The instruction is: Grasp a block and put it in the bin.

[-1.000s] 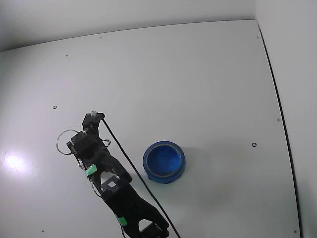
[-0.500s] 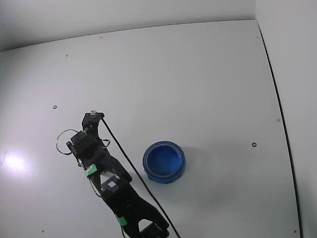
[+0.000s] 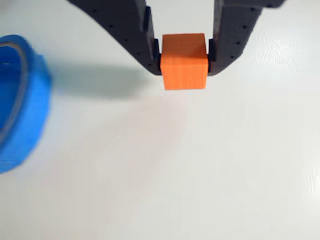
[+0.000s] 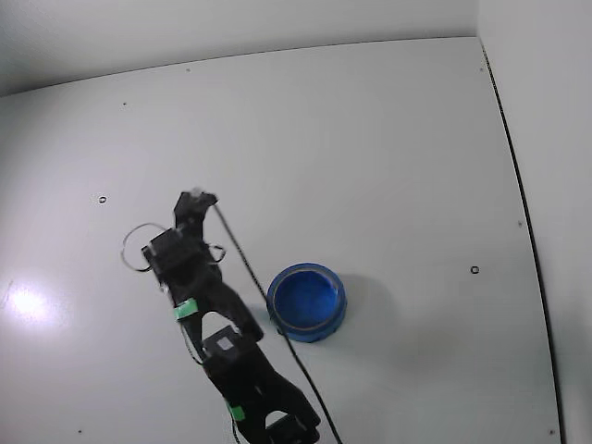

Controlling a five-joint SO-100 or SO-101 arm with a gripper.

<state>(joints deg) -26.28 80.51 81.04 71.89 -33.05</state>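
While the tool (image 3: 184, 59) clamps the block (image 3: 184, 61) (orange here) between its fingertips, the bin (image 3: 20, 100) sits left — wrist view.

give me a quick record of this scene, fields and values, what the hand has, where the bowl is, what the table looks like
hand: shut on the cube, one finger on each side
cube: orange in the wrist view, held at the fingertips; hidden in the fixed view
bowl: blue, round, nothing seen inside; at the left edge of the wrist view, right of the arm in the fixed view
cube in bowl: no
table: plain white, with a black cable running along the arm
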